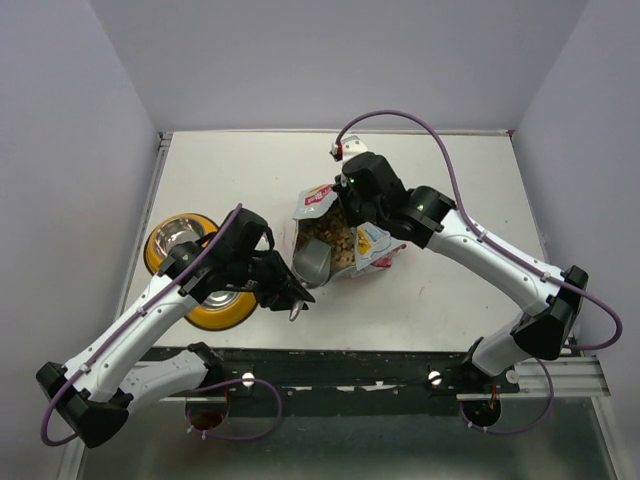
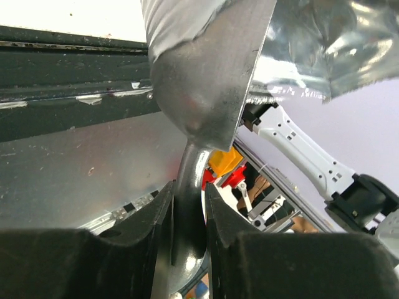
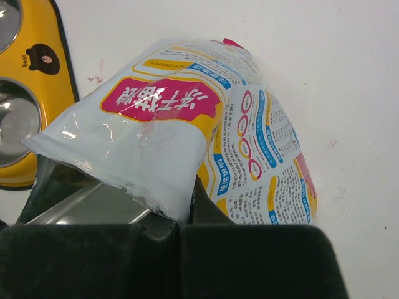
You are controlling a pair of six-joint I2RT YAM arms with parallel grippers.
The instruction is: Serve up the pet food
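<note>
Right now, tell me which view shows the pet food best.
Top external: the pet food shows as brown pellets inside the open bag. No pellets show elsewhere: left wrist has the scoop and the bag's foil lining, right wrist its printed outside.

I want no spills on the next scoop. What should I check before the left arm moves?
1. Left claw clamped on the handle of the silver metal scoop: ok.
2. Right claw pinching the rim of the yellow-white printed food bag: ok.
3. Bag mouth open, brown kibble exposed: ok.
4. Scoop at the bag mouth: ok.
5. Kibble in the scoop: cannot tell.
6. Yellow double-bowl feeder beside the bag, steel bowls facing up: ok.
</note>
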